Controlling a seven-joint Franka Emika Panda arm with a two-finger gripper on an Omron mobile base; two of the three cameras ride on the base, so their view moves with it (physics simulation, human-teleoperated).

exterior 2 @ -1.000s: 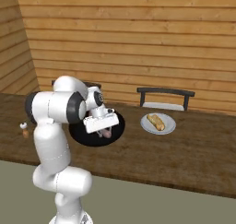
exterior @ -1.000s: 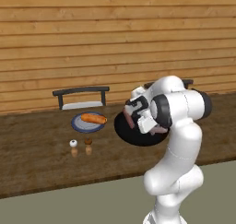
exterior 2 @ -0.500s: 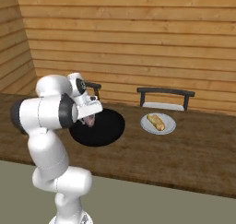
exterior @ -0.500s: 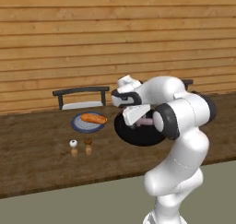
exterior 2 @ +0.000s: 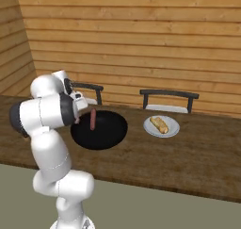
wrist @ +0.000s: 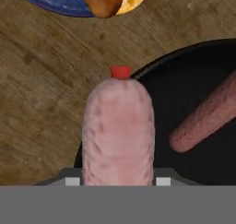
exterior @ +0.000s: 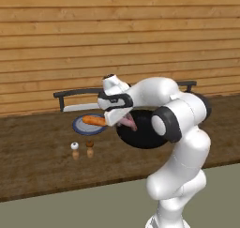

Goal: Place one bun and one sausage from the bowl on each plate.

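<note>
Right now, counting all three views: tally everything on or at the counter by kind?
plates: 2
bowl: 1
buns: 2
sausages: 2
shakers: 2
chairs: 2
Total: 11
</note>
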